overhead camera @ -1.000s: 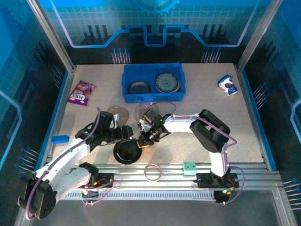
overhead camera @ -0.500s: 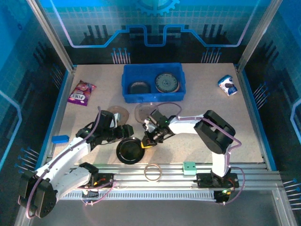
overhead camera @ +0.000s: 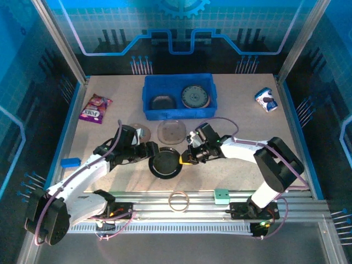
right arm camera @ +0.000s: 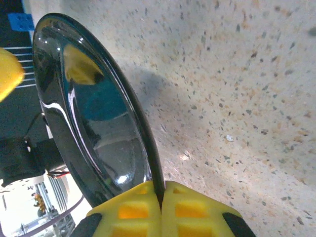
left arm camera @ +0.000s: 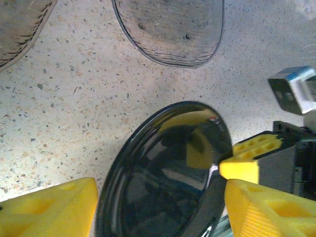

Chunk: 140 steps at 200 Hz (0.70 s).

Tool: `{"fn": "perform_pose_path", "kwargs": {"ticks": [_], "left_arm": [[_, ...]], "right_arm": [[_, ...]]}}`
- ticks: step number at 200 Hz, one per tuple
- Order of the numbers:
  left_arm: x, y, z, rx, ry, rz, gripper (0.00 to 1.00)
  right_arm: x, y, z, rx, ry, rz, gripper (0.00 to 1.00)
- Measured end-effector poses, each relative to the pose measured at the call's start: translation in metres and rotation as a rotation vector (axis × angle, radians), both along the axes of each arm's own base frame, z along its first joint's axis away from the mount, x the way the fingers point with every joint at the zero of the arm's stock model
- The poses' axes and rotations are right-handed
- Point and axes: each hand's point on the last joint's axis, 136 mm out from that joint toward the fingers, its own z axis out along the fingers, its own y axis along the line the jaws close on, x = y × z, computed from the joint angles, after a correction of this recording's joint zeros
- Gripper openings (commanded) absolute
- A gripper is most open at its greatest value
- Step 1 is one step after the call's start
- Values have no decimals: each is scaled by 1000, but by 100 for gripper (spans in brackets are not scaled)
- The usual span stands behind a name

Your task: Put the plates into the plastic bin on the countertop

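right gripper (right arm camera: 160,197) clenched on the black plate (left arm camera: 163,168) rim, left gripper (left arm camera: 160,210) spread open around it; likely mid-pickup, next carry to the blue bin (overhead camera: 179,114).

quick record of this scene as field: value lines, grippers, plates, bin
right gripper: shut on the rim of the black plate
left gripper: open, one finger on either side of the black plate
black plate: tilted, between the two grippers
plastic bin: holds a dark plate and a blue patterned plate
countertop: clear plate lies in front of the bin
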Motion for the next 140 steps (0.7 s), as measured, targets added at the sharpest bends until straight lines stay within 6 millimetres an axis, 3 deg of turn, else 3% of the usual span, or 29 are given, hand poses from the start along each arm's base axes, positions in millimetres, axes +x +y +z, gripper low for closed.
{"fn": "perform_pose_path", "kwargs": {"ticks": [24, 54, 83, 118, 131, 140], "left_arm": [[2, -1, -2, 1, 4, 0, 61], [3, -2, -5, 4, 8, -3, 34], [6, -1, -4, 4, 1, 4, 14], [7, 0, -6, 11, 0, -4, 0], [6, -1, -8, 15, 1, -11, 0], [6, -1, -9, 17, 5, -11, 0]], "right_arm": [[7, -4, 10, 23, -14, -21, 0], [11, -7, 15, 37, -15, -35, 0], [10, -8, 16, 31, -7, -37, 0], [15, -12, 17, 27, 0, -59, 0], [17, -12, 18, 26, -2, -63, 0], [18, -12, 19, 26, -1, -64, 7]]}}
